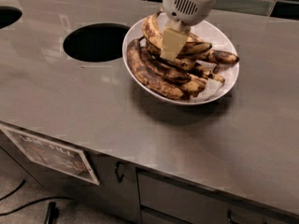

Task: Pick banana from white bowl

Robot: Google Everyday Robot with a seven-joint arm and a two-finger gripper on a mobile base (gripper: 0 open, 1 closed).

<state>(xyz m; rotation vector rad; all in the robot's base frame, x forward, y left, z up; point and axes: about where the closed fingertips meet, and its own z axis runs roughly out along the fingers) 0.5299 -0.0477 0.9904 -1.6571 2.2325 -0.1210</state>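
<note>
The white bowl [223, 35] stands on the steel counter and holds several overripe bananas. My gripper [173, 43] comes down from above over the middle of the pile. Its cream finger [172, 45] lies in front of the banana [151, 30], the yellower speckled one on top. The gripper is shut on this banana. The banana's left end stands raised above the others and its right part runs behind the finger. A darker, long brown banana [145, 73] lies along the bowl's near left rim. A short blackened banana [224, 57] lies at the right.
A large round hole [96, 42] opens in the counter just left of the bowl, and a second hole [6, 17] shows at the far left edge. The counter's front edge [140, 164] runs below, with a label [51, 154] and drawers under it.
</note>
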